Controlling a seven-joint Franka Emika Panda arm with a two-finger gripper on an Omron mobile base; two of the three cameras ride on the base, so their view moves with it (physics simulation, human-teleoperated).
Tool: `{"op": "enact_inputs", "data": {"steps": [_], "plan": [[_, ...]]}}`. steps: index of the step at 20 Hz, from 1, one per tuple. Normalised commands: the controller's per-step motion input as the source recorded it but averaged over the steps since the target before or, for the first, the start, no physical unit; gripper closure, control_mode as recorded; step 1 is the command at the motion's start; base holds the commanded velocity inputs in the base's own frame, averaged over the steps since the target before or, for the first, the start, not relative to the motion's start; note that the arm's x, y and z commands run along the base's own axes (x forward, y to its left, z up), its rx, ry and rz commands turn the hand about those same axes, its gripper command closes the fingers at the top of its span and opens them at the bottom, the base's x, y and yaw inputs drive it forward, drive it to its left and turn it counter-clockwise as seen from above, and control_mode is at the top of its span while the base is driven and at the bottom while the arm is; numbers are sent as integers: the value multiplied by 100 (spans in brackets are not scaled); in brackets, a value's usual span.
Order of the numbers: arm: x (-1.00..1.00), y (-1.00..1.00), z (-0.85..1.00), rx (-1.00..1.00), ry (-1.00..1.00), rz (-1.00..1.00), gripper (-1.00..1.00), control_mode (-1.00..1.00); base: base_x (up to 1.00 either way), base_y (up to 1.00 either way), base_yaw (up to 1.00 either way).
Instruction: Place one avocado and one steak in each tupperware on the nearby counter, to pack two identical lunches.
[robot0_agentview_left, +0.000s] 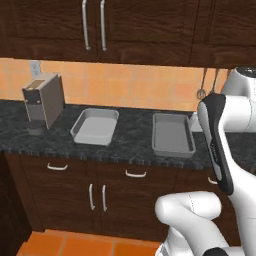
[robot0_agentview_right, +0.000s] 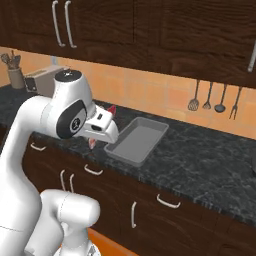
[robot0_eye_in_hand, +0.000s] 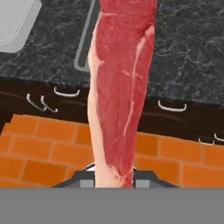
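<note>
Holding a steak (robot0_eye_in_hand: 120, 87), the gripper (robot0_agentview_right: 95, 142) is clamped shut on one end of it w/ the slab running lengthwise straight out from the fingertips; red meat w/ a pale fat edge, long axis in line w/ the claw. In the right base view just a red sliver pokes out either side of the hand, so most of the meat is hidden there behind the wrist.

Where things sit: two grey tupperware trays on the counter (robot0_agentview_left: 130, 150), side by side but apart. Left tray (robot0_agentview_left: 95, 126) is nearer the coffee machine (robot0_agentview_left: 44, 102); right tray (robot0_agentview_left: 172, 134) is closer to the arm. Both look empty from here, no avocado anywhere I can see.

Key relation: the hand hangs in front of the counter edge, well above it, near the front-left corner of the right tray. In the hand view the steak's far end overlaps that tray's rim (robot0_eye_in_hand: 84, 43), w/ the other tray's corner (robot0_eye_in_hand: 15, 24) off to the upper left. So the target lies ahead of the claw, along the steak's own long axis.

My guess: carry fwd over the rim, then lower. Slab is long, so it prob. needs laying along the tray's length, else an end could drape over the rim.
</note>
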Motion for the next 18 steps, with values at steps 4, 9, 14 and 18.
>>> {"op": "enact_inputs", "data": {"steps": [4, 9, 14, 18], "plan": [[0, 0, 0, 0, 0, 0, 100, 100, 86, -2, -7], [0, 0, 0, 0, 0, 0, 100, 100, 66, -2, -6], [45, 0, -91, 0, 25, -1, 100, -100, 0, 0, 0], [62, 0, -99, 3, 19, 0, 100, -100, 0, 0, 0]]}}
